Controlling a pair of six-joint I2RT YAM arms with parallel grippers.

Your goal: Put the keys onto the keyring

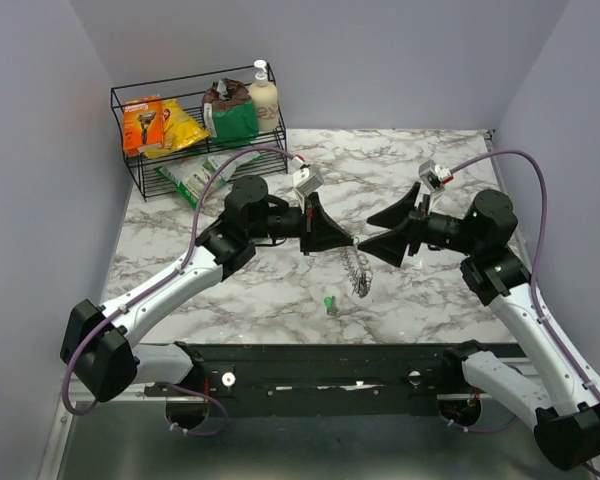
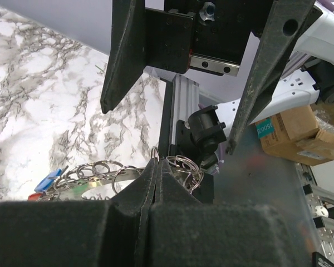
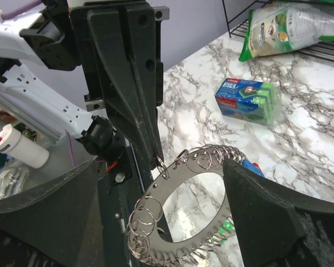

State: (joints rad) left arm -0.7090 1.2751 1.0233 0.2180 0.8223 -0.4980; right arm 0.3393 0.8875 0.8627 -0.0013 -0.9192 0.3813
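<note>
The keyring (image 3: pixel 172 219) is a large flat metal ring with many small split rings along its rim. My left gripper (image 2: pixel 157 163) is shut on one small split ring at the rim and holds the keyring above the table; it also shows in the top view (image 1: pixel 348 243). My right gripper (image 3: pixel 161 183) is open, its jaws wide apart on either side of the keyring without touching it. Blue and red keys lie loose on the table beyond the keyring. A green-headed key (image 1: pixel 330 303) lies loose on the marble table (image 1: pixel 430 290).
A black wire rack (image 1: pixel 195 130) with packets and a bottle stands at the back left. A green and blue packet (image 3: pixel 247 100) lies on the marble in front of it. The table's black front rail (image 1: pixel 310 375) runs between the arm bases.
</note>
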